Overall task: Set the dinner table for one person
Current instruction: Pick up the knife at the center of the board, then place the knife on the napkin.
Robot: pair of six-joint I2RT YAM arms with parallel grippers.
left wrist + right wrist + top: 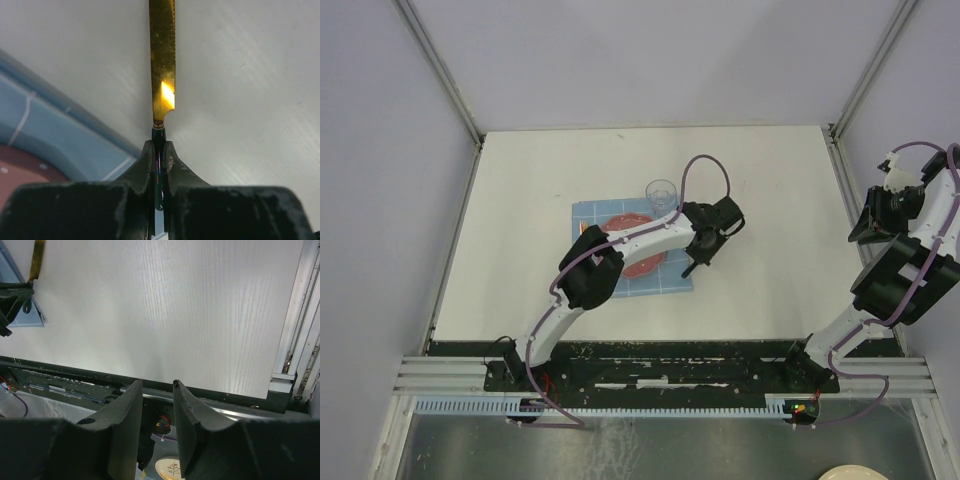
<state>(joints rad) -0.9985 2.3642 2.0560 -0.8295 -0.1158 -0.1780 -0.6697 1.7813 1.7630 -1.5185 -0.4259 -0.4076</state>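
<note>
My left gripper (159, 145) is shut on the dark green handle of a knife whose gold serrated blade (162, 60) points away over the white dinner table (770, 220). In the top view this gripper (695, 258) hangs at the right edge of the blue grid placemat (590, 215). On the placemat lies a reddish plate (638, 262), partly hidden by the arm, and a clear glass (661, 193) stands at its far edge. My right gripper (157, 390) is open and holds nothing, raised near the table's right side (868, 228).
A cream plate with a tree motif (170, 469) lies below the table's near edge, also visible as the cream plate (855, 472) at the bottom of the top view. A metal rail (660, 375) runs along the near edge. Grey walls enclose the other three sides.
</note>
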